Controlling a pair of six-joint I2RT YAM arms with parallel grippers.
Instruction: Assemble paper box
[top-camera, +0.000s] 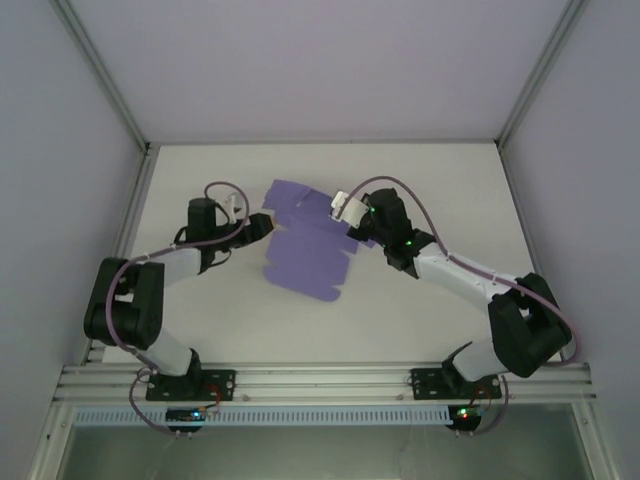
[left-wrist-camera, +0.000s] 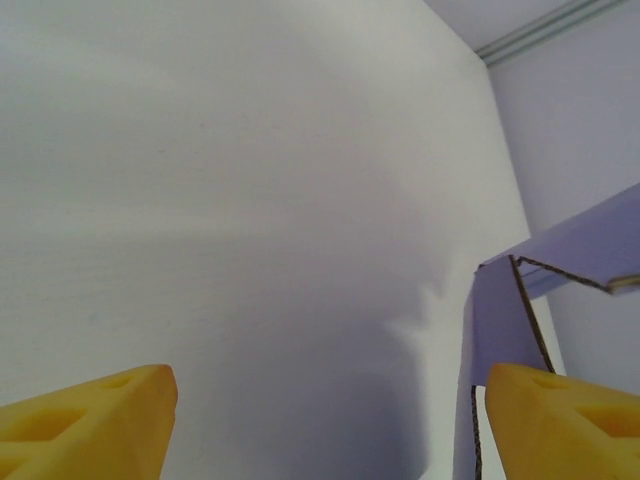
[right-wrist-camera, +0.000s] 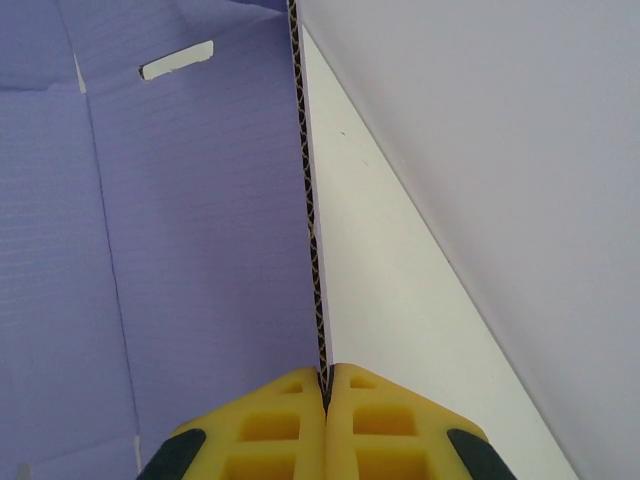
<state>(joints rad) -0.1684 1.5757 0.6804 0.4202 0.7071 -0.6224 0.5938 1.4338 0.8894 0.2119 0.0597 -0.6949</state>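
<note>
Lavender card, the box (top-camera: 308, 248) lies near the middle of the table (top-camera: 440, 180), between the two arms, mostly a flat die-cut sheet with its flaps spread out. Only its far end is off the surface: the right gripper (right-wrist-camera: 325, 378) is clamped tight on the edge of one panel, which its wrist view shows standing on edge straight out from the yellow pads (right-wrist-camera: 270, 425), corrugated core exposed. A narrow slot (right-wrist-camera: 177, 58) is cut through the card farther along. The left gripper (top-camera: 262, 226) sits just beside the sheet's far left corner, fingers (left-wrist-camera: 565, 420) spread wide with nothing between them. In its own view a raised flap with a fold line rises just beside one finger, and whether they touch cannot be told.

By the look of it the job is at an early stage. One panel is held up, but no wall stands by itself, no tab sits in a slot and no closed shape exists, so nearly all the folding and tucking is left.

Around the sheet the table is plain white, shut in by pale walls (top-camera: 60, 120), with a metal rail (top-camera: 320, 380) along the near edge carrying the arm bases. No loose thing lies in the way; the likeliest hindrance is the arms themselves, both crowded at the far end, the right wrist hanging over the sheet's right edge
</note>
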